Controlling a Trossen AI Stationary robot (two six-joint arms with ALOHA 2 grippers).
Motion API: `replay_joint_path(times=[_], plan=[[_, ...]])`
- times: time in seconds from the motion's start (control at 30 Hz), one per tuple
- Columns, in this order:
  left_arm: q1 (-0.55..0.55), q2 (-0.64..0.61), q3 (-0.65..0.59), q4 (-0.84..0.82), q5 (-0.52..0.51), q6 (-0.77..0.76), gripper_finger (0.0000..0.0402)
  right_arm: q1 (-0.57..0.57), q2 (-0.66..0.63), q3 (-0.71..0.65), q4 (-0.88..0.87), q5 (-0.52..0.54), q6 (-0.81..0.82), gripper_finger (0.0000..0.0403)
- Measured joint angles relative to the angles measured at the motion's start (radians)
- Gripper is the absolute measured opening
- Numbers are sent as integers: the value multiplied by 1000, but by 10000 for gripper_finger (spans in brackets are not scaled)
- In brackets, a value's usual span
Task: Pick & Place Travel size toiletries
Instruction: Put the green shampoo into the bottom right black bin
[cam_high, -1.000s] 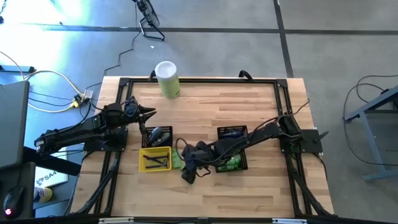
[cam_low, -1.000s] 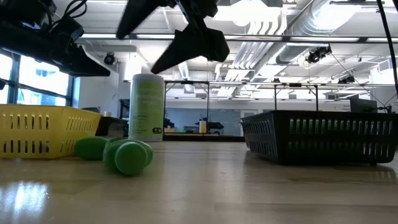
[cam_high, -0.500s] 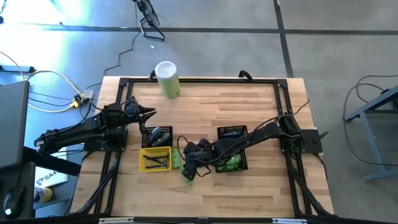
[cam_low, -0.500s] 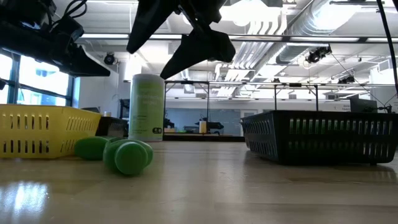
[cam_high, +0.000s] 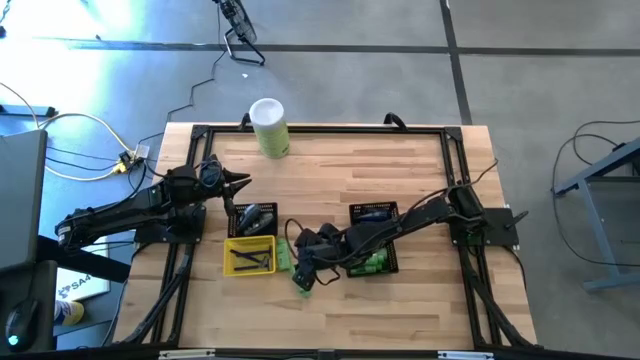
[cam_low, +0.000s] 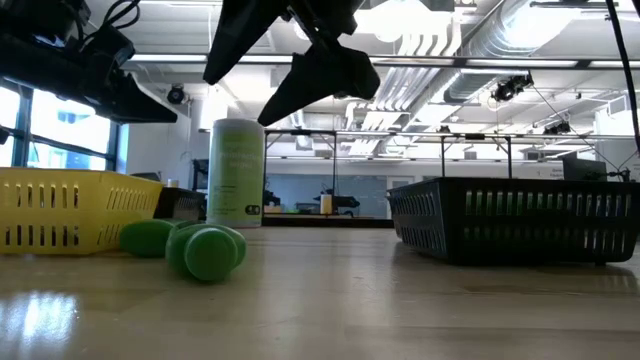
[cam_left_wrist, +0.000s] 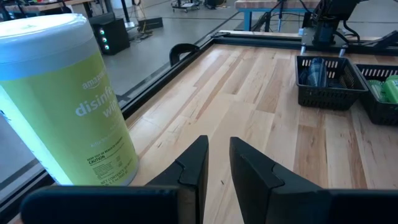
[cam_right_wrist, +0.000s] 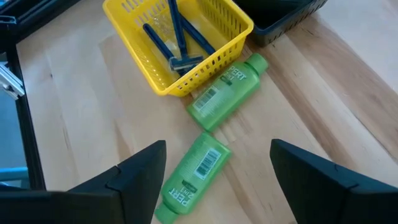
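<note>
Above two green bottles (cam_right_wrist: 205, 137), right hand (cam_right_wrist: 217, 163) hangs open

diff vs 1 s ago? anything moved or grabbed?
The right gripper, jaws open and empty, shifted slightly away from the yellow basket and now hangs over the two green bottles lying on the table. Nothing grasped or released. Bottles, baskets and canister unchanged; left gripper stayed slightly open near the canister.

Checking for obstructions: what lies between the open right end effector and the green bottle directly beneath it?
Nothing. In the right wrist view the right end effector hangs open over the near green plastic bottle, with the other green bottle and the yellow basket close by.
</note>
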Motion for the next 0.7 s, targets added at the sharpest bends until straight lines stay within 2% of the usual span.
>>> replay_joint_path(times=[0.23,0.7], plan=[[0,0,0,2,-1,0,63,19,45,1,49,-10,77,269],[0,1,0,-2,-32,0,63,44,154,-2,84,-59,55,251]])
